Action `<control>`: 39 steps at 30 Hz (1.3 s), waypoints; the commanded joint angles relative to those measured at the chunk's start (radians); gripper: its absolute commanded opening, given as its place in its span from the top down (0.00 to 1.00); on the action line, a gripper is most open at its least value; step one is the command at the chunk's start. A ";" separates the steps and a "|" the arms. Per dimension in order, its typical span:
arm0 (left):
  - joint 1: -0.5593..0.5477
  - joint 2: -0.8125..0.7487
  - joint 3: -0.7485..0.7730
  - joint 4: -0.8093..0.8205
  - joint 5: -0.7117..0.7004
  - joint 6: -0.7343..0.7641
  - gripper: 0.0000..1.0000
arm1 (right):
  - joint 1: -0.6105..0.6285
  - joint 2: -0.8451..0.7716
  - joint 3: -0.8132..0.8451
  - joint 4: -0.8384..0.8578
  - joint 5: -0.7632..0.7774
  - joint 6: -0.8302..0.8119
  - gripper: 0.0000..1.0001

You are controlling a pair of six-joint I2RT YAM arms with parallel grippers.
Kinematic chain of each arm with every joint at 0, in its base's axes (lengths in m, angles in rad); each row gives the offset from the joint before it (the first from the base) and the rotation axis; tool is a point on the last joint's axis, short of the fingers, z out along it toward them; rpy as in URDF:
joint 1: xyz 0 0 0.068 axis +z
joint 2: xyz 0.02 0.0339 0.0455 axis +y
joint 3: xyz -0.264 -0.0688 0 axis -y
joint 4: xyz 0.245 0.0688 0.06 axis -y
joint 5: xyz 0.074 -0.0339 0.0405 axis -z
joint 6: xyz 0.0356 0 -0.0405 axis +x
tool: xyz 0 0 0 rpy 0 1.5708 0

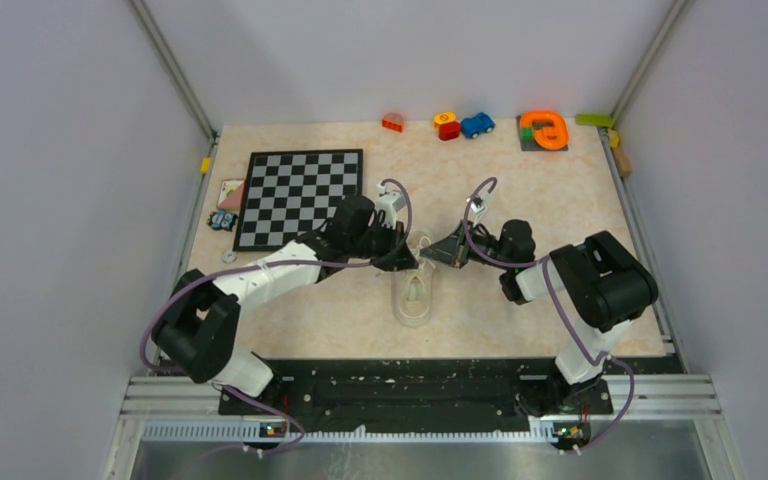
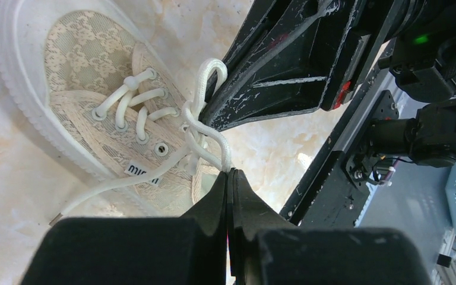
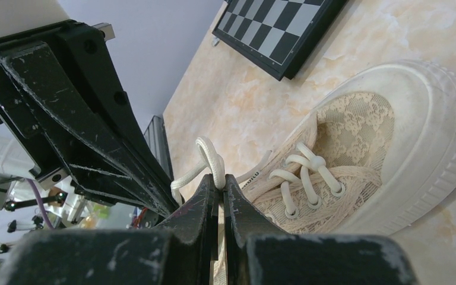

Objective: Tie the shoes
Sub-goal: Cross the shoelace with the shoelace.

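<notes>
Firmly clamping cord-like white laces (image 3: pixel 215 160): left gripper (image 2: pixel 230 173), right gripper (image 3: pixel 219 178); cream lace-patterned sneaker (image 2: pixel 77 53), ribbed rubber rim (image 3: pixel 445 142), tag (image 2: pixel 139 170) "miu".

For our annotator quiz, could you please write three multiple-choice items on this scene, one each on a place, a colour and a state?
1. In the top view, where does the chessboard lie from the sneaker?
A. to its far left
B. to its near right
C. under it

2. What colour is the toy car at the far edge of the table?
A. green
B. blue
C. white

3. How do the left gripper and the right gripper stand?
A. both open above the sneaker
B. left open, right shut
C. both shut on the lace

Answers:
1 A, the chessboard lies farther back and to the left of the sneaker.
2 B, its body is plainly blue.
3 C, each wrist view shows fingertips pinched together with white lace between them.
</notes>
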 commanded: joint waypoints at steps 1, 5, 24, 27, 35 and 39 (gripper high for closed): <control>-0.016 -0.017 -0.022 0.093 0.012 -0.051 1.00 | -0.005 -0.042 0.008 0.025 0.005 -0.026 1.00; -0.019 0.015 -0.028 0.149 0.009 -0.066 1.00 | -0.005 -0.046 0.006 0.024 0.006 -0.026 1.00; -0.037 0.068 -0.064 0.216 -0.167 -0.057 1.00 | -0.005 -0.053 0.005 0.019 0.009 -0.029 1.00; -0.037 0.060 -0.069 0.220 -0.196 -0.052 1.00 | -0.005 -0.055 0.004 0.018 0.009 -0.029 1.00; -0.038 0.034 -0.091 0.270 -0.226 -0.063 1.00 | -0.005 -0.058 0.003 0.013 0.010 -0.032 1.00; -0.037 -0.001 -0.095 0.262 -0.244 -0.060 1.00 | -0.004 -0.057 0.002 0.014 0.011 -0.033 1.00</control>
